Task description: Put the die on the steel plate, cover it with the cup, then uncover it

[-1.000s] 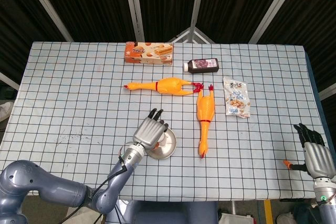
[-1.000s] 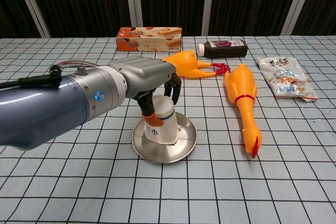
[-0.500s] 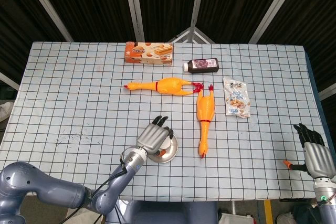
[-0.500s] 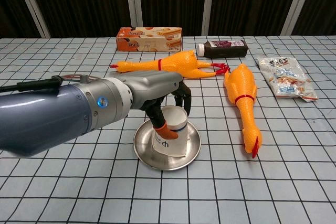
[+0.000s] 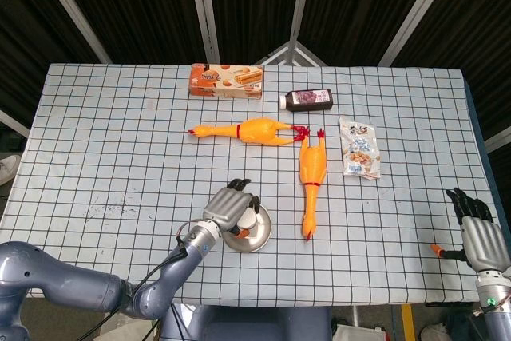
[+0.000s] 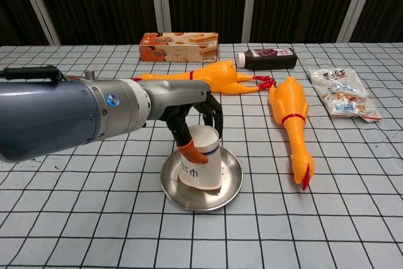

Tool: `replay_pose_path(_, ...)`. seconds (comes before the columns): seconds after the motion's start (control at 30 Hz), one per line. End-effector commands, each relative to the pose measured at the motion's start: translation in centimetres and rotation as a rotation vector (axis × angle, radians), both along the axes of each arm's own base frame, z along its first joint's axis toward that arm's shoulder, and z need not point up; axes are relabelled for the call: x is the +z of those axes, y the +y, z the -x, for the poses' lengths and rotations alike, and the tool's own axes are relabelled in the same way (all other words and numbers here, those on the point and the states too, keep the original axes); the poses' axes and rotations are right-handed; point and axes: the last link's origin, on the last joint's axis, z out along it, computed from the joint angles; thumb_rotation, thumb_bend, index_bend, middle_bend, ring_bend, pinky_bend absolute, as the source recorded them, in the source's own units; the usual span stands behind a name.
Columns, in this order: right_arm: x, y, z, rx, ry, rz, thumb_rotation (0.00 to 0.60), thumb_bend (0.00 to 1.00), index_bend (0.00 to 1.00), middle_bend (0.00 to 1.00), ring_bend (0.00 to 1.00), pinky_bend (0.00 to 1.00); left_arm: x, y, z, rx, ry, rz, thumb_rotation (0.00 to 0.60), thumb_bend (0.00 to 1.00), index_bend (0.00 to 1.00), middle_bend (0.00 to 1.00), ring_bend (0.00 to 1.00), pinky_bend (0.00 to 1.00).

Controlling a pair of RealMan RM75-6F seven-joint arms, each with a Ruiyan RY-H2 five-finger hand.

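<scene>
**Cup gripped over the plate: items as I see them from the console**

1. Left hand (image 6: pixel 189 114): my working hand, fingers wrapped around the cup's upper half, thumb on the near side. It is gripping the cup.
2. Cup (image 6: pixel 203 167): white paper, upside down and tilted, its lower rim down on the plate at one side, lifted at the other. In the head view the cup (image 5: pixel 247 220) is mostly hidden under the left hand (image 5: pixel 229 209).
3. Plate (image 6: pixel 232 187): round, steel, on the checked table (image 6: pixel 352 218) near the front edge, directly under the cup. Head view shows the plate (image 5: pixel 255 241) just left of a chicken's beak end.
4. Die: I cannot find it in either view; if it sits under the cup, it is hidden.
5. Rubber chickens: one (image 6: pixel 293 121) lying lengthwise right of the plate, a second (image 6: pixel 198 77) lying crosswise behind it; their red feet nearly meet.
6. Snack bag (image 6: pixel 343 92): flat, far right.
7. Dark bottle (image 6: pixel 267 58): on its side, toward the back.
8. Orange box (image 6: pixel 179 46): back, left of the bottle.
9. Right hand (image 5: pixel 481 233): over the table's right front corner, holding nothing, fingers straight and slightly apart.
</scene>
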Motion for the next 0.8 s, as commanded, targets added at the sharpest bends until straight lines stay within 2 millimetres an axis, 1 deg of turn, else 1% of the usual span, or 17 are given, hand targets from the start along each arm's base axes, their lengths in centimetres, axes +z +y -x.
replay_pose_path(0.03, 0.0, 0.0, 0.0, 0.001, -0.001, 0.001, 0.6, 0.02, 0.05, 0.0, 0.09, 0.0, -0.1, 0.5, 0.5, -0.067, 0.075, -0.086, 0.6, 0.36, 0.41, 0.37, 0.03, 0.0)
replay_pose_path(0.3, 0.0, 0.0, 0.0, 0.001, -0.007, -0.004, 0.6, 0.02, 0.05, 0.0, 0.09, 0.0, -0.2, 0.7, 0.4, -0.149, 0.12, -0.205, 0.6, 0.36, 0.41, 0.37, 0.03, 0.0)
replay_pose_path(0.47, 0.0, 0.0, 0.0, 0.0, -0.007, -0.003, 0.6, 0.02, 0.05, 0.0, 0.09, 0.0, -0.7, 0.2, 0.3, -0.125, 0.061, -0.163, 0.6, 0.36, 0.41, 0.37, 0.03, 0.0)
replay_pose_path(0.63, 0.0, 0.1, 0.0, -0.001, -0.007, -0.004, 0.6, 0.02, 0.05, 0.0, 0.09, 0.0, -1.0, 0.1, 0.6, -0.127, 0.047, -0.12, 0.6, 0.36, 0.41, 0.37, 0.03, 0.0)
replay_pose_path(0.8, 0.0, 0.0, 0.0, -0.003, -0.005, -0.008, 0.6, 0.02, 0.05, 0.0, 0.09, 0.0, -1.4, -0.4, 0.3, -0.118, -0.009, -0.063, 0.6, 0.36, 0.41, 0.37, 0.03, 0.0)
